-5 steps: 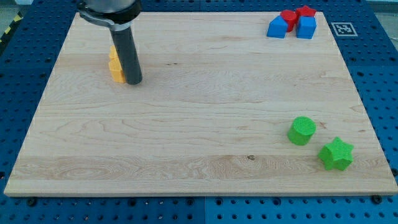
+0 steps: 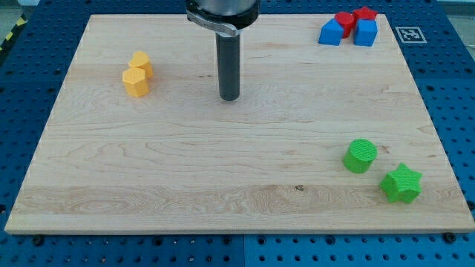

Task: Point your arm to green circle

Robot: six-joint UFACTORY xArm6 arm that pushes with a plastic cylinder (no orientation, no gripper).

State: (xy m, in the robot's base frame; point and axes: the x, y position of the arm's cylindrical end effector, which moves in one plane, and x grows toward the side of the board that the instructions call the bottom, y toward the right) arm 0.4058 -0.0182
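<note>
The green circle (image 2: 361, 156) is a short green cylinder at the view's lower right on the wooden board (image 2: 223, 170). A green star (image 2: 401, 183) lies just to its lower right, apart from it. My tip (image 2: 230, 97) is near the board's upper middle, far to the upper left of the green circle. It touches no block.
Two yellow blocks (image 2: 137, 75) sit together at the view's upper left. Two blue blocks (image 2: 349, 32) and two red blocks (image 2: 353, 17) cluster at the view's upper right corner. A blue pegboard surrounds the board.
My tip has moved to the view's right, away from the yellow blocks, which now show fully. No block has moved.
</note>
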